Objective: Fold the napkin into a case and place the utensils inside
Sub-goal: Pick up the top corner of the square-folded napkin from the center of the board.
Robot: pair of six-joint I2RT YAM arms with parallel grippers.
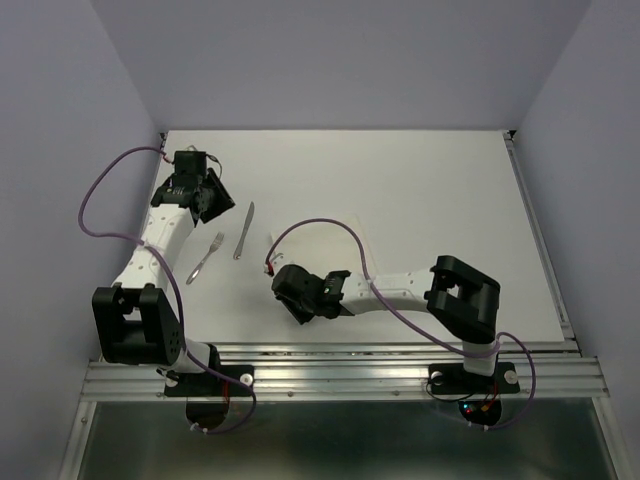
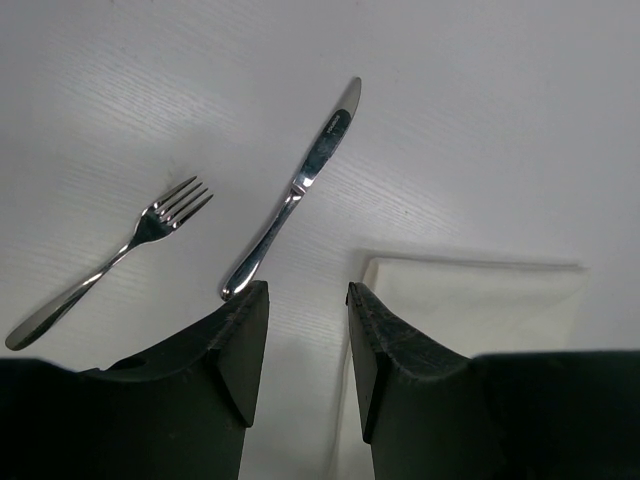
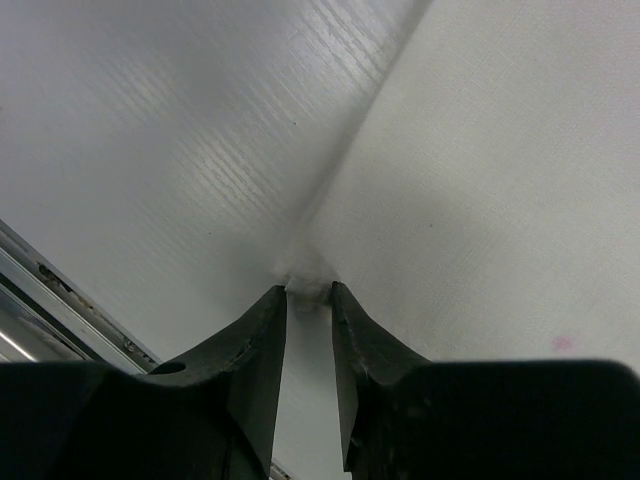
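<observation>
Task progress at the start of folding, read from the near edge of the bench (image 1: 430, 200) outward. Nearest, the right end effector (image 3: 308, 292) is reaching leftward and pinching the near left corner of the napkin (image 3: 480, 170). Its jaws are standing narrow, with a small pucker of white sheet caught between the tips.

Beyond that corner the napkin is lying flat around the middle of the bench, barely distinguishable from the white surface. Whether it is already doubled over once cannot be told, though the left wrist view is showing one thick, straight edge. No narrow case is showing anywhere.

Farther out and to the left, the fork (image 1: 205, 257) and the knife (image 1: 244, 230) are lying side by side on the bare bench. They are apart from each other and near the napkin's left edge, neither touching it nor being held.

Farthest, the left end effector (image 2: 308, 295) is hovering above the bench beyond the cutlery, its jaws standing apart with nothing between them.

Judgement: the task is sitting at an early stage. What is remaining is the set of folds that build the case, then the pickup and insertion of both cutlery pieces.
</observation>
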